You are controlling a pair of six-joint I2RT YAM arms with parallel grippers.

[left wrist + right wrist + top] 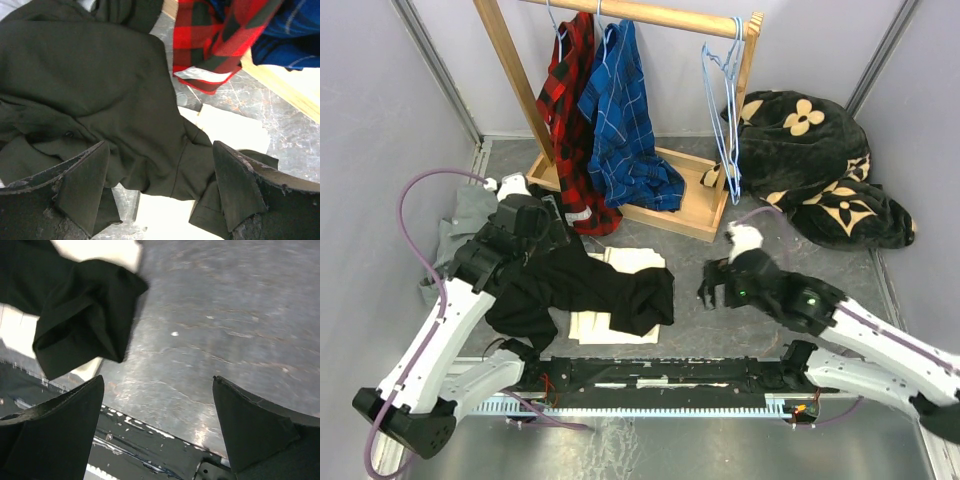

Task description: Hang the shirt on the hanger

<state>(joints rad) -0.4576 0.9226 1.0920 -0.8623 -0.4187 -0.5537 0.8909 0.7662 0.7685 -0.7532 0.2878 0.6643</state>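
Top view: showing the shirt point(590, 290) heaped at near left beneath the left gripper point(548, 222), the hanger point(720, 120) hanging among its light-blue likes at the rack's point(650, 15) far-right end.
Left wrist: hovering with jaws apart over black cloth; facing a red plaid shirt point(210, 45), its white hem patch point(205, 75) too blurred for reading.
Right wrist: holding the right gripper point(157, 385) with jaws apart above the grey table point(225, 315), beside a shirt fold.

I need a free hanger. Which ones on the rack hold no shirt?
The light-blue hangers at the far right hang bare; the two further left carry the red plaid shirt and the blue plaid shirt.
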